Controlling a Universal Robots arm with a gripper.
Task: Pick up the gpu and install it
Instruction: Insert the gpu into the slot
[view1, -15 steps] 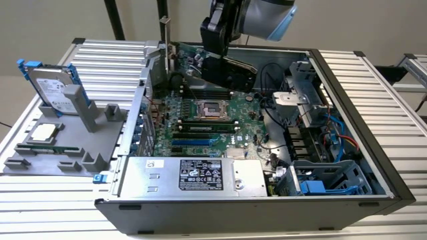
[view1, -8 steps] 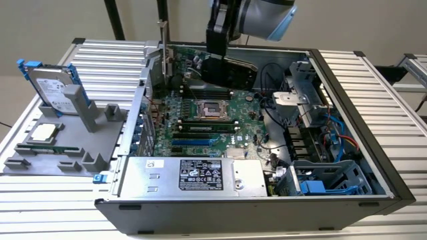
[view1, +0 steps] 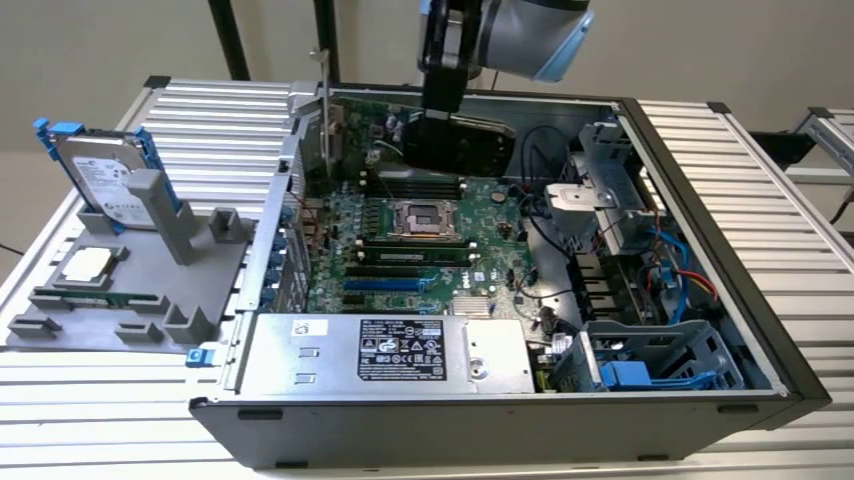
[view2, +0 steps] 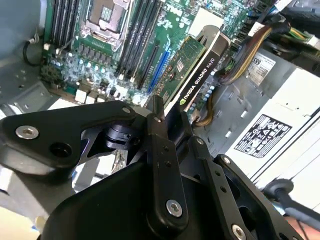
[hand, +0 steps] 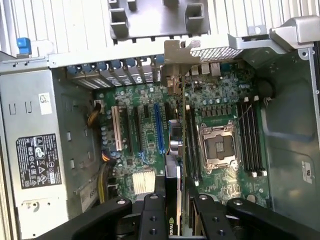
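The gpu (view1: 461, 147) hangs on edge above the motherboard (view1: 400, 260) inside the open computer case (view1: 747, 300). My gripper (view1: 443, 105) is shut on its upper edge. In both wrist views the card runs edge-on between my fingers: the gpu (view2: 197, 70) shows a green board and black shroud, and the gpu (hand: 175, 150) has its silver bracket (hand: 176, 52) toward the rear slot openings. My gripper (hand: 175, 200) holds it over the strip between the blue slot (hand: 160, 127) and the processor socket (hand: 219, 147). My gripper (view2: 167, 117) stands above the board.
A silver hard drive with blue rails (view1: 104, 180) stands in a grey holder (view1: 134, 290) at the exterior view's left. The power supply (view1: 387, 352) fills the case's near side. Cables (view1: 661, 285) and a drive cage (view1: 641, 360) crowd the exterior view's right.
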